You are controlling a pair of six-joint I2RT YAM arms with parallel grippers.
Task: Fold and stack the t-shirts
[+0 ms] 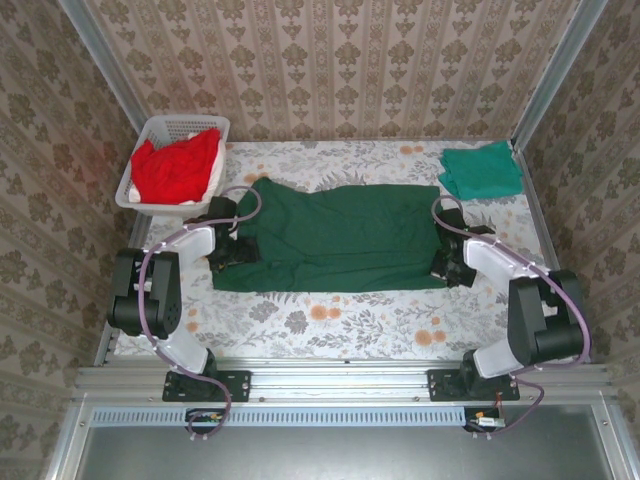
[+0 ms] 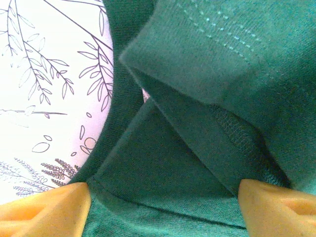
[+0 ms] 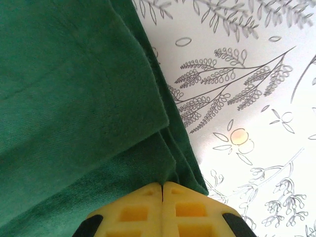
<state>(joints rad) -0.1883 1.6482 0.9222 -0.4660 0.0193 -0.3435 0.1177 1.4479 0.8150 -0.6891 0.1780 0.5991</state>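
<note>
While the dark green shirt [image 1: 330,238] lies spread across the middle of the table [image 1: 330,325], the left gripper [image 2: 165,197] sits at its left end, jaws wide apart with cloth between them. The right gripper [image 3: 162,186] meets the shirt's right edge, jaws pressed together; whether they pinch cloth I cannot tell. A folded teal shirt [image 1: 482,170] rests far right, and red shirts [image 1: 178,168] lie in the basket [image 1: 190,124] far left.
</note>
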